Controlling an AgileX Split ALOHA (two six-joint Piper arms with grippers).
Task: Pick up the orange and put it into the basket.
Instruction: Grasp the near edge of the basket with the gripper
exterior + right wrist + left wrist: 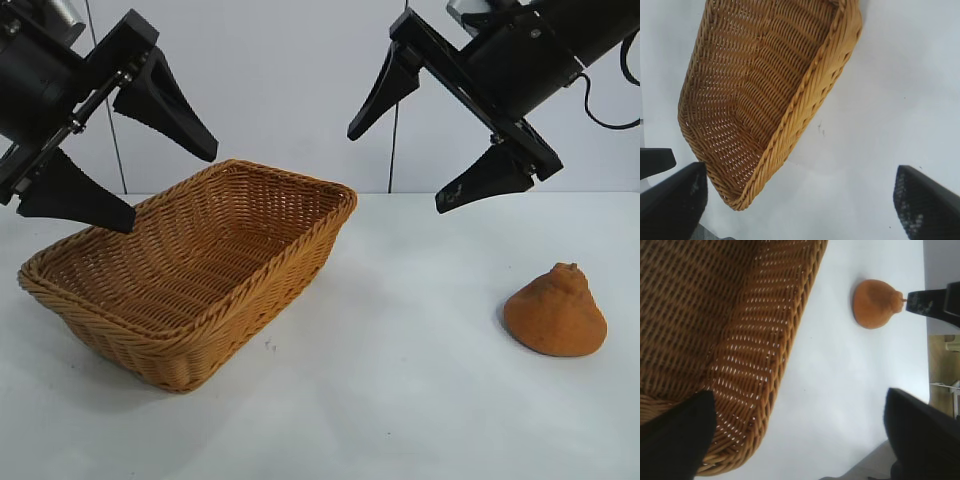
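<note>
At the left of the exterior view the left gripper (125, 190) hangs in the air above the near-left end of the basket, its two black tapered fingers spread wide with nothing between them. It tilts downward toward the table and touches neither the wicker nor anything else.

Below it sits the wicker basket (255, 275), a large rectangular tray of tan-brown weave with sloped sides and a braided rim. It stands at an angle on the white table (400, 400), one long side toward the camera, and nothing lies inside it. The left wrist view shows the open weave of its wall (755, 365) close up, light passing through the gaps.

Further right and high up, the right gripper (405, 165) is held in the air over the bare tabletop between basket and fruit, pointing down and leftward. Its fingers also stand far apart and hold nothing.

At the far right the orange (556, 312) rests on the table, well apart from the basket and out from under both grippers. It is dull orange with a rough, matte skin, wide and flat at the base and narrowing to a knobby little top, so it looks more like a cone than a ball. In the left wrist view it (875, 303) appears pear-shaped, with a small stub at its narrow end.
</note>
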